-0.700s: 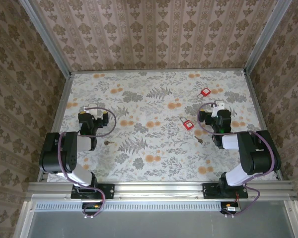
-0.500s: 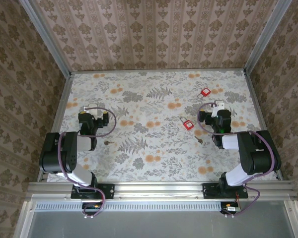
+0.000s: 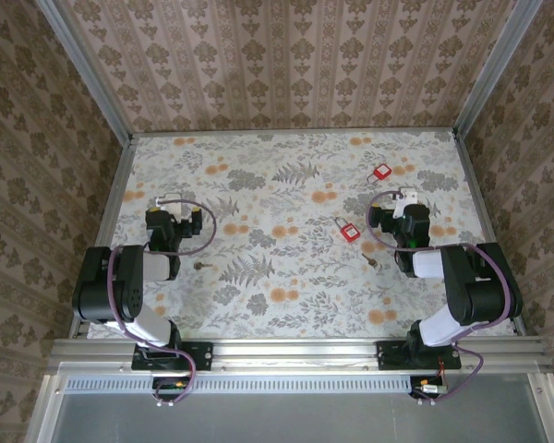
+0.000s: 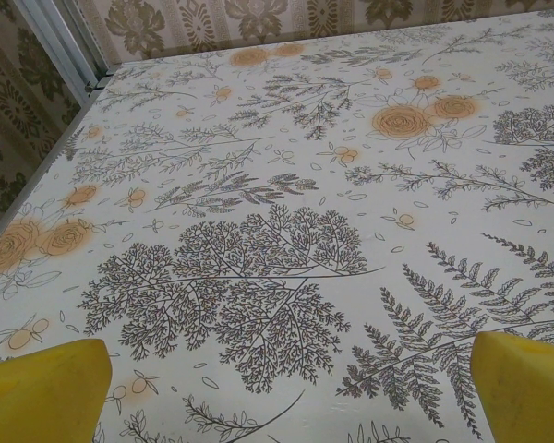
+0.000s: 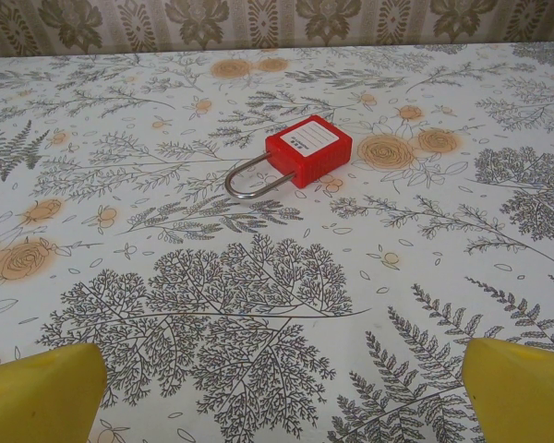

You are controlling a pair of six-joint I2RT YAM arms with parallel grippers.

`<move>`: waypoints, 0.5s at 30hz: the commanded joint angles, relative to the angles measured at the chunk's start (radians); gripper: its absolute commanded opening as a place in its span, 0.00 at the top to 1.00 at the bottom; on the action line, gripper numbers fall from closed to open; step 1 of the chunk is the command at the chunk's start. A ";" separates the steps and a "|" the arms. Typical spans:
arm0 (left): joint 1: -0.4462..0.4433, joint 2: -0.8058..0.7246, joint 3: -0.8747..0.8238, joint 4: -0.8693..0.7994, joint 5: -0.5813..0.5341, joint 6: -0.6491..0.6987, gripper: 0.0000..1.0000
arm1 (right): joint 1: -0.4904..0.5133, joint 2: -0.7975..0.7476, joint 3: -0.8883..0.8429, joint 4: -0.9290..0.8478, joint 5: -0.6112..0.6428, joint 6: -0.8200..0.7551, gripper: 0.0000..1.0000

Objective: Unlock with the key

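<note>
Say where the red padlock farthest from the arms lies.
In the top view the far red padlock lies on the right side of the table, just beyond the right gripper and farther back than the other red padlock.

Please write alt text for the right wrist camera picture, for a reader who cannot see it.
A red padlock with a white label lies flat on a floral tablecloth, its metal shackle pointing left. The two yellow fingertips of the right pincer sit in the bottom corners, wide apart and holding nothing.
</note>
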 commanded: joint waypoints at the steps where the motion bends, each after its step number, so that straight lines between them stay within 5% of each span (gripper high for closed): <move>1: 0.001 -0.011 0.016 0.003 0.005 0.008 0.00 | -0.002 -0.016 0.009 -0.003 -0.011 -0.001 0.00; 15: -0.009 -0.011 0.011 0.011 -0.007 0.015 0.00 | -0.002 -0.016 0.008 -0.003 -0.011 -0.001 0.00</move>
